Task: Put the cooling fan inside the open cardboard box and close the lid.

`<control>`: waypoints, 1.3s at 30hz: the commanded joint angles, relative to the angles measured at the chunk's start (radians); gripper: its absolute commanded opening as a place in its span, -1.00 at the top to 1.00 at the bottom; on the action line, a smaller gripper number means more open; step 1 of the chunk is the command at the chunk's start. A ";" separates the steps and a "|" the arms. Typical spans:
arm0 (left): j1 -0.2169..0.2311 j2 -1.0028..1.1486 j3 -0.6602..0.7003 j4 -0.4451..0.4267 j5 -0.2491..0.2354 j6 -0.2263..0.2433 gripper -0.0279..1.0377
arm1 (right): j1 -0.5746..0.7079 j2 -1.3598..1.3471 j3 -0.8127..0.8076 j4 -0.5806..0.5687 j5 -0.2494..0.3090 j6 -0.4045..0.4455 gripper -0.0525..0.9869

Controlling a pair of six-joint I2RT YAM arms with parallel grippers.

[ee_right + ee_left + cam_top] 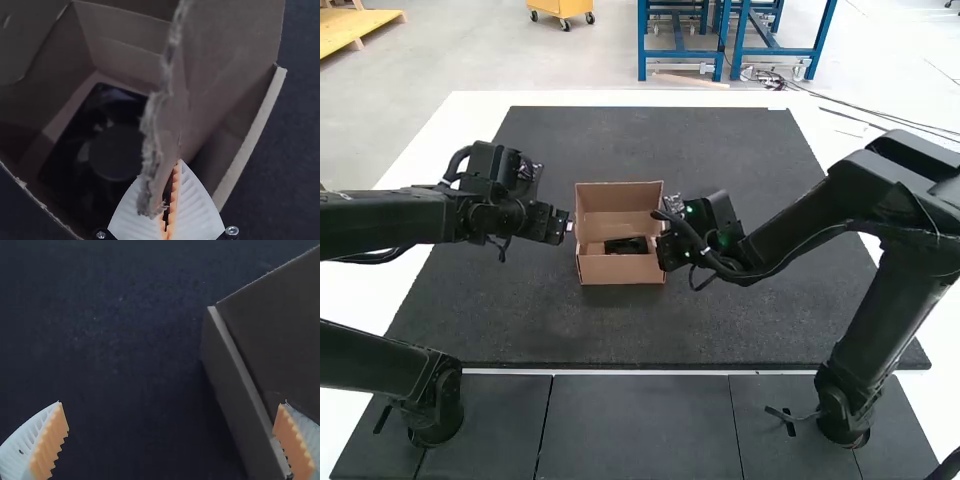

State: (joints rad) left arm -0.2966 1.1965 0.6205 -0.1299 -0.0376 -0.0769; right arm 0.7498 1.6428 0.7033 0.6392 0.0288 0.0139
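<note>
One flap [200,90] of the cardboard box [620,268] sits pinched in the right hand [170,202]; left hand [564,226] spread beside it.

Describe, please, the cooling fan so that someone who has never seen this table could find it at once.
A large black mat is the landmark; at its centre sits an open brown cardboard box. Lying flat on the box's floor is the black square cooling fan with a round hub, the only thing inside.
</note>
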 commanded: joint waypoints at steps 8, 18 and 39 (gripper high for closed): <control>-0.004 -0.031 -0.022 0.003 -0.007 -0.011 -0.87 | 0.013 0.054 0.007 -0.006 0.054 0.008 -0.04; 0.056 -0.110 0.028 0.024 -0.042 -0.008 -0.87 | 0.006 -0.086 0.094 -0.190 0.020 0.057 -0.83; 0.149 -0.025 0.136 0.139 -0.016 0.040 -0.87 | -0.070 -0.258 0.168 -0.498 -0.079 0.054 -0.85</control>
State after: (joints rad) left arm -0.1505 1.1530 0.6930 -0.0029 -0.0624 -0.0483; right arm 0.6987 1.4296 0.8639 0.1368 -0.0360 0.0635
